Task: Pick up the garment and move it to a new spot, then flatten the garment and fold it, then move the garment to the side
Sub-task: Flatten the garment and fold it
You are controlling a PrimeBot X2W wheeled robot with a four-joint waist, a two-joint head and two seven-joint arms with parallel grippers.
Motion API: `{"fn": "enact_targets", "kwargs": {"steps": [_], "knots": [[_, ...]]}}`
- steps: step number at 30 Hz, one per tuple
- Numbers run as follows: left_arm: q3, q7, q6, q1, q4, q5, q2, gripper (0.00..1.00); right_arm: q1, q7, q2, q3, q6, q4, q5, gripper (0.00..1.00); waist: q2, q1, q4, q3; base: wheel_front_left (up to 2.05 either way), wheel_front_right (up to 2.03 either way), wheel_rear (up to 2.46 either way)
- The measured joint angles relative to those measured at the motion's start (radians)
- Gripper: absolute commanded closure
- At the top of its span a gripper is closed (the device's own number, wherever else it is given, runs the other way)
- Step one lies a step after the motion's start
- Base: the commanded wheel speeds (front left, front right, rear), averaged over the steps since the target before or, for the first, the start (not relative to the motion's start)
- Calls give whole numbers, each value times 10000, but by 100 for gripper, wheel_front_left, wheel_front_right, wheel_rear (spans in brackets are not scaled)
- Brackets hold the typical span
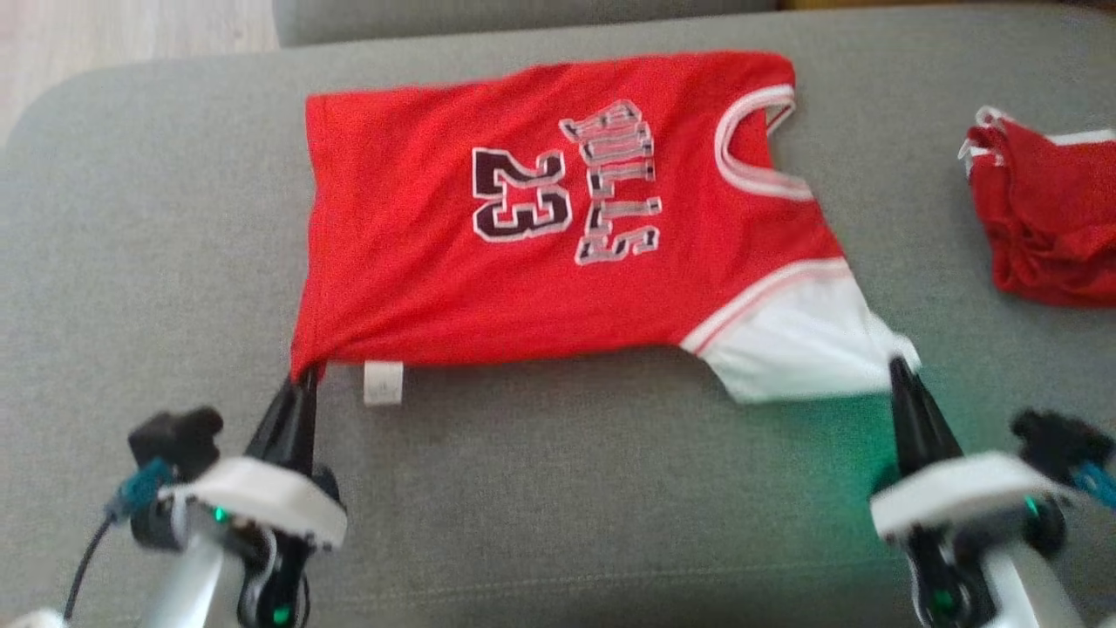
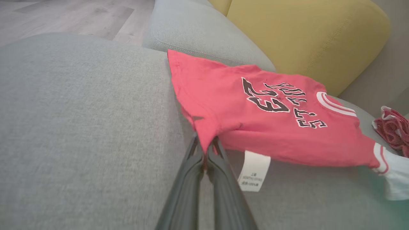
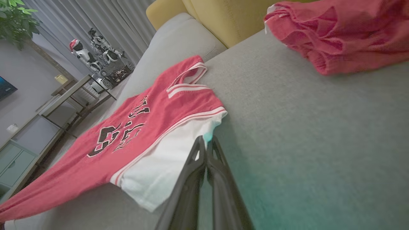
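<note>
Garment (image 1: 418,262) beyond both tools; left tool (image 1: 307,377) clamps hem corner; right tool (image 1: 898,366), white edge.

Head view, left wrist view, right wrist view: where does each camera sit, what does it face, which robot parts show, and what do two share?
Head view: on the head, looking down at the red jersey on the grey sofa; left gripper, right gripper show.
Left wrist view: left wrist, along its fingers pinching the hem corner.
Right wrist view: right wrist, along its fingers at the white sleeve.
Shared: both wrist views show the yellow cushion.
</note>
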Motion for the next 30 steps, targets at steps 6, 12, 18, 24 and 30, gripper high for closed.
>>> {"fn": "enact_targets", "kwargs": {"steps": [6,12,18,24,30], "knots": [[2,742,600,1680,-1937,-86,171,100,2799,1988,593,-1342,0,-3202,-681,100,0,0,92,-471,0,0,0],[84,1471,1340,3422,-3680,-213,349,100,4684,3039,662,-1881,0,-5043,-328,100,0,0,157,-819,0,0,0],[236,2176,2019,4703,-5133,-217,577,100,5647,3392,708,-2194,0,-5484,-82,100,0,0,138,-1126,0,0,0],[222,2690,2222,5170,-5567,-307,692,100,5834,3421,732,-2339,0,-5421,-36,100,0,0,185,-1235,0,0,0],[27,3313,2220,5101,-5545,-316,878,100,5512,3522,740,-2362,0,-4882,-280,100,0,0,203,-1120,0,0,0]]}}
